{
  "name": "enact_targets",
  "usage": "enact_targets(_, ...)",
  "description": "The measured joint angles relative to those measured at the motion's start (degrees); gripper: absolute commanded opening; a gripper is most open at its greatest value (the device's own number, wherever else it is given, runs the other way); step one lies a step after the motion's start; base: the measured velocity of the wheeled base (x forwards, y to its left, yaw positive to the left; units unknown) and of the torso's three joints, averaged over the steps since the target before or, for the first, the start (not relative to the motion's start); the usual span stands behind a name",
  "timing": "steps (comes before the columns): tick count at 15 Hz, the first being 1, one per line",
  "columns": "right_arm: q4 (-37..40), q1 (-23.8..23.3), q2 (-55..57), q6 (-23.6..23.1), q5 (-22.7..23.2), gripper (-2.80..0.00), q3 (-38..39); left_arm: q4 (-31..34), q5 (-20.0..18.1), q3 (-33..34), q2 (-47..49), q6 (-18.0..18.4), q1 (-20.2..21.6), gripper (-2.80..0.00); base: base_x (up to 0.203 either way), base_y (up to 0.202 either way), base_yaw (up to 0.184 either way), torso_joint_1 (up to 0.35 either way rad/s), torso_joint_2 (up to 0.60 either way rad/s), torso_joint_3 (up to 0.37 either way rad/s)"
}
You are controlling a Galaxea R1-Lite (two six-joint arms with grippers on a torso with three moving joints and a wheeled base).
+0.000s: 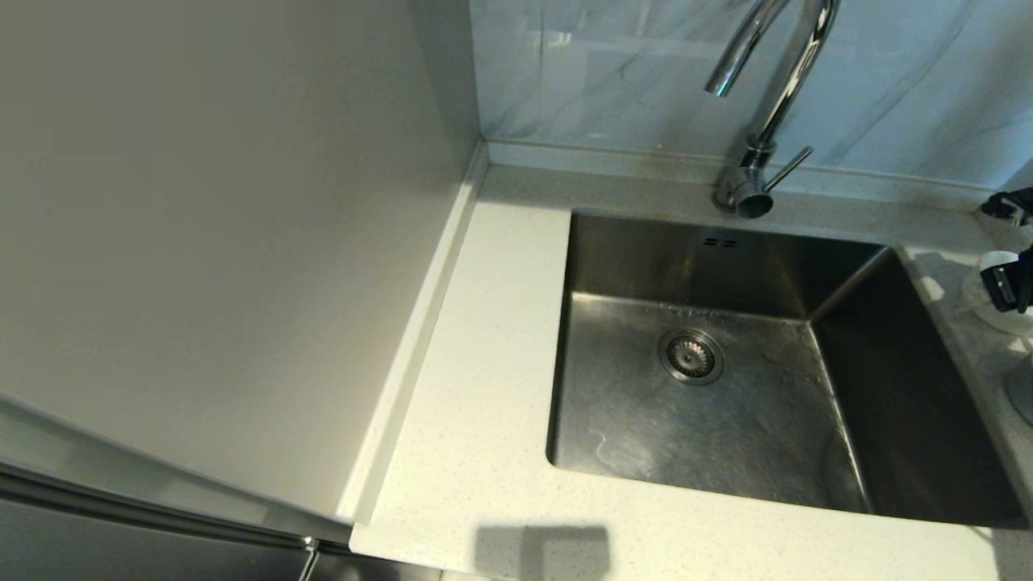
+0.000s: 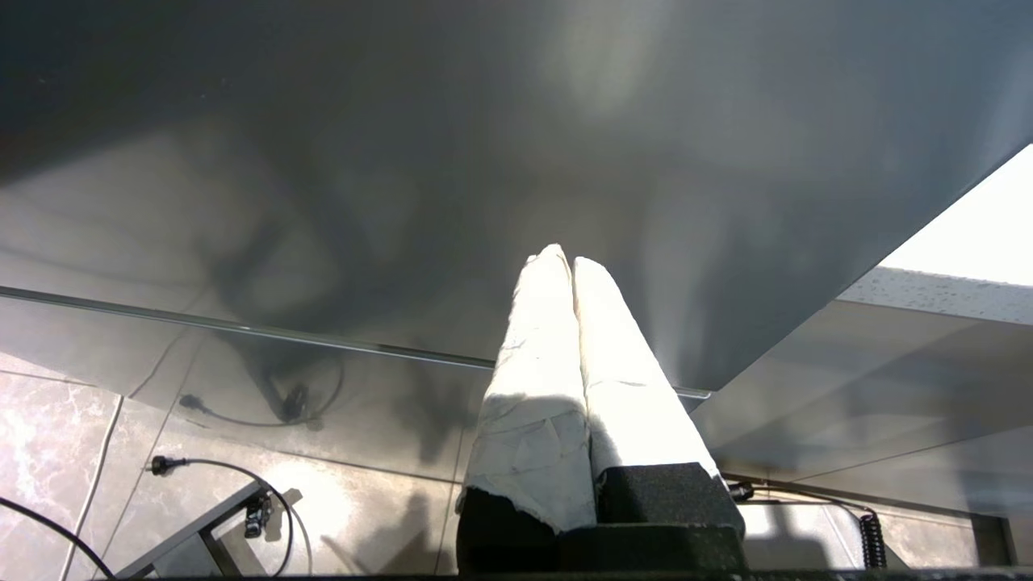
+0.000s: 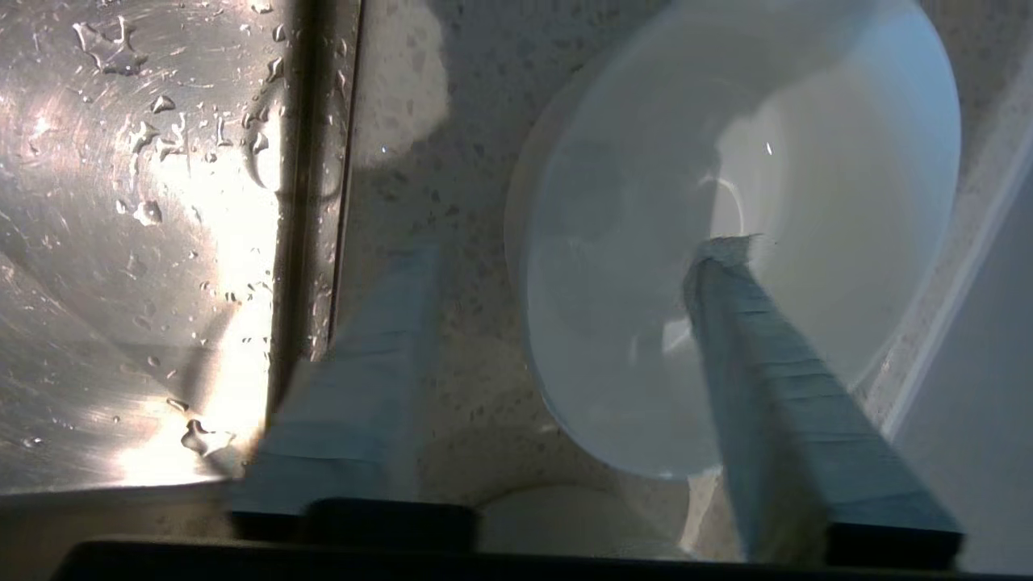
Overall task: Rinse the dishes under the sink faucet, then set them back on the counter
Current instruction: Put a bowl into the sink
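Kitchen corner, grey marbled wall tile at top of the head view, off-white speckled tabletop [image 1: 484,387] wrapping a steel sink [image 1: 726,403]. Sink holds no dishes; drain strainer [image 1: 691,356] mid-frame, droplets on the wall in the right wrist view. Faucet [image 1: 767,97] upper centre, spout over the basin, no water visibly running.

Right end effector [image 1: 1009,250] at the far right edge of the head view, over the tabletop strip right of the sink. Fingers spread apart, holding nothing. In the right wrist view one finger [image 3: 379,363] is over bare tabletop between sink edge and bowl, the other [image 3: 775,363] over the inside of a white bowl [image 3: 807,121], so they straddle the near rim. Bowl sits flat on the tabletop, just beside the sink, near the raised back edge. Can't tell if the finger touches the bowl. A second pale rounded shape shows low in that view, probably another dish; unclear.

Step, by my read: first pick, nothing rinsed yet. To do it well: go lower so the rim sits well between the fingers, close firmly on the rim wall, lift straight before swinging to the spout. Shallow rim is likely slippery; risk of tipping.

Left end effector [image 2: 565,266] parked low, beside a grey cabinet front above the floor, fingers pressed together, nothing held.
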Motion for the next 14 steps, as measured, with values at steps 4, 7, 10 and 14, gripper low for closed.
enact_targets(4, -0.6, -0.2, 1.0, -2.2, 0.1, -2.80, -0.8, 0.0, 0.0, 0.0, 0.0, 0.0, 0.0, -2.80, 0.000, 0.000, 0.000, 0.000, 0.00, 0.000)
enact_targets(7, -0.8, -0.1, 1.0, -2.2, 0.4, -2.80, -0.8, 0.0, 0.1, 0.0, 0.0, 0.0, 0.0, -2.80, 0.000, 0.000, 0.000, 0.000, 0.00, 0.000)
enact_targets(10, -2.1, 0.7, 0.5, -2.7, 1.6, -2.80, -0.6, 0.0, 0.1, 0.0, 0.0, 0.0, 0.0, -2.80, 0.000, 0.000, 0.000, 0.000, 0.00, 0.000)
enact_targets(14, -3.9, 3.1, -2.2, -2.8, 6.8, -2.80, 0.9, 0.0, 0.1, 0.0, 0.0, 0.0, 0.0, -2.80, 0.000, 0.000, 0.000, 0.000, 0.00, 0.000)
